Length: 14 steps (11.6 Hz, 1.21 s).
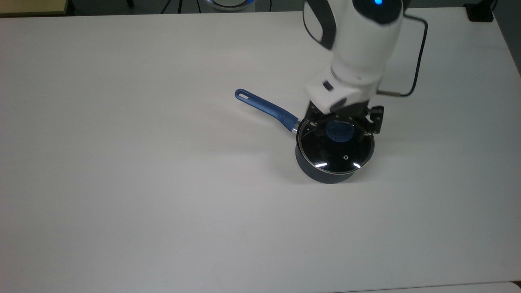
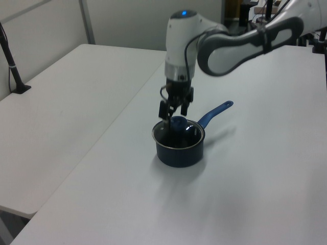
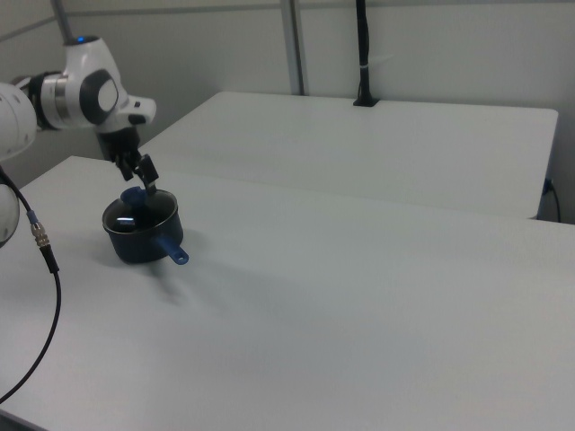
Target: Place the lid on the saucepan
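A lab: bare white tables (image 3: 377,269), partition walls (image 3: 431,54).

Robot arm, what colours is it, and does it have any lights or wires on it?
The arm is smooth and rounded, white with dark grey bands at the joints. A small blue light glows on top. The gripper is black under a white block. A thin dark cable loops beside the wrist, ending in a small metal plug.

Navy saucepan (image 1: 325,173) — blue-knobbed lid (image 1: 336,148) — white table (image 1: 122,183).
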Motion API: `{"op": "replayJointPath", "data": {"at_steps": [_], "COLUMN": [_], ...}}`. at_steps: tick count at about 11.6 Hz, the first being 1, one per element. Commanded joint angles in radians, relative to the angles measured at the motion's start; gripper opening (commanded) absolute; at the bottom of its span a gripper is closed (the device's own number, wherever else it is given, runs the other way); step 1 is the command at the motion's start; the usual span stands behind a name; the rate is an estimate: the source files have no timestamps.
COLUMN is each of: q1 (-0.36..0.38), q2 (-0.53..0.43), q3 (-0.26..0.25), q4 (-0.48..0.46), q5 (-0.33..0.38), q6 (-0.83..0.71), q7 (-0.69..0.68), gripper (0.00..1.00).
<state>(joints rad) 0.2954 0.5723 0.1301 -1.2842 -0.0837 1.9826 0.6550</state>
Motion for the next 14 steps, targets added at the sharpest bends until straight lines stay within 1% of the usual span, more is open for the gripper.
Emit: {"op": "replayJointPath", "data": {"at_steps": [1, 2, 3, 4, 5, 6, 7, 8, 9, 12, 13, 14], "q1": [-0.114, -0.145, -0.191, -0.234, -0.255, -0.248, -0.245, -0.251, -0.258, -0.285, -0.286, -0.286], "q2": [-0.236, -0.303, -0.377, -0.450, -0.515, -0.567, -0.603, -0.630, -0.634, -0.620, -0.615, -0.615], "q3": [-0.006, -0.006, -0.007, -0.015, -0.036, -0.102, -0.148, -0.182, -0.200, -0.205, -0.211, -0.213], "q4": [-0.121, -0.147, -0.191, -0.239, -0.288, -0.332, -0.363, -0.388, -0.391, -0.362, -0.354, -0.351], "q5": [0.002, 0.005, 0.005, 0.007, 0.010, 0.013, 0.048, 0.082, 0.085, 0.076, 0.079, 0.082], "q6": [-0.158, -0.236, -0.287, -0.312, -0.315, -0.317, -0.318, -0.320, -0.329, -0.324, -0.321, -0.318], "q7": [-0.039, -0.114, -0.188, -0.248, -0.303, -0.348, -0.386, -0.443, -0.510, -0.693, -0.696, -0.672], "gripper": [1.00, 1.00, 1.00, 1.00, 1.00, 1.00, 1.00, 1.00, 1.00, 1.00, 1.00, 1.00]}}
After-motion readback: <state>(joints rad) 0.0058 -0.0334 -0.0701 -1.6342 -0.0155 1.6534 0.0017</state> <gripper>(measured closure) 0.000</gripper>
